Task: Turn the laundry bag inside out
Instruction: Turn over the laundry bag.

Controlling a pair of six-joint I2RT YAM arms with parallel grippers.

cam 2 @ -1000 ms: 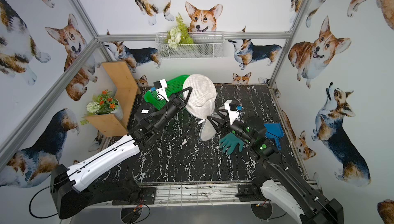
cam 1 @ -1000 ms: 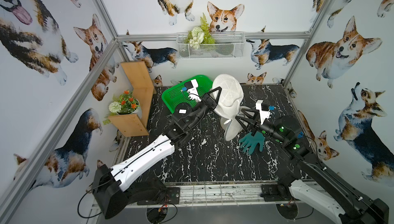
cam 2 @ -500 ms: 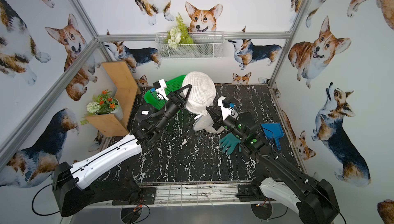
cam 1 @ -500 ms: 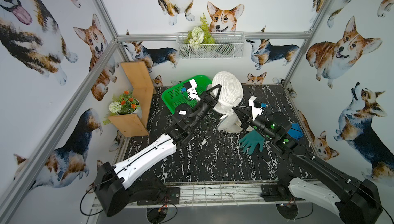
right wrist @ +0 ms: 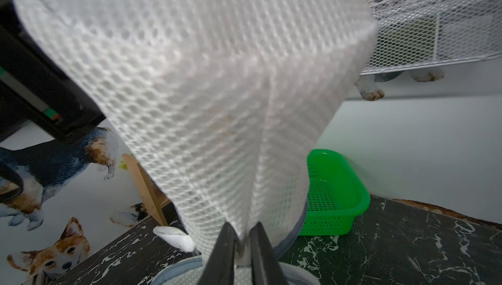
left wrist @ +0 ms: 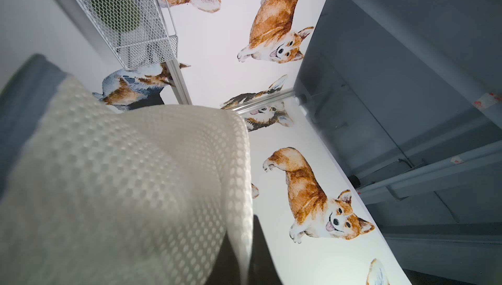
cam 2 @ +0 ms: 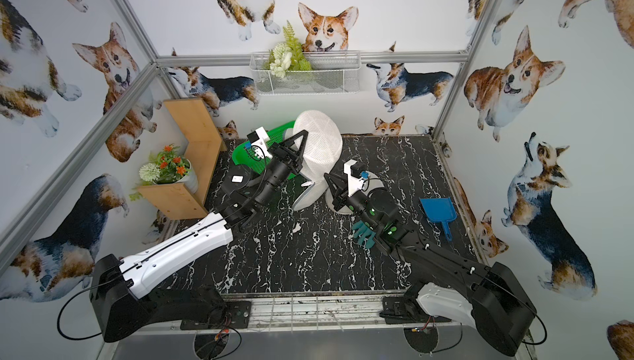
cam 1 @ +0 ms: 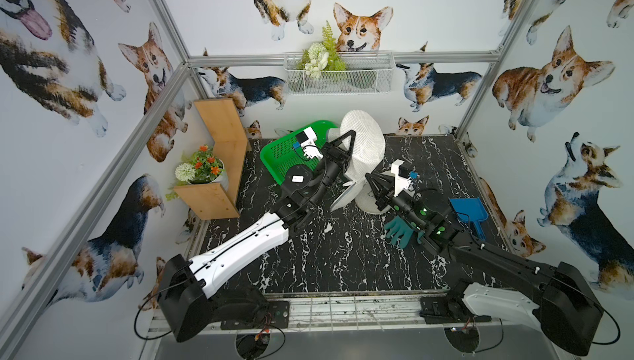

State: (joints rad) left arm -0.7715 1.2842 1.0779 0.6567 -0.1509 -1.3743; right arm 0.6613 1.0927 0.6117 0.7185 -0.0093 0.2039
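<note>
Both top views look down from above six o'clock, sharing the whole black white-veined marble tabletop (cam 1: 326, 255) (cam 2: 291, 255). The left wrist camera, close against the white mesh laundry bag (left wrist: 122, 188), faces upward. The right wrist camera, equally close to it (right wrist: 203, 80), faces eleven o'clock toward the green perforated basket (right wrist: 334, 188).

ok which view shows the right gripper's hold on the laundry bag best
The right wrist view: the right gripper has the laundry bag gathered between its fingers. In both top views it is small, tips unclear. The left wrist view misses it.
</note>
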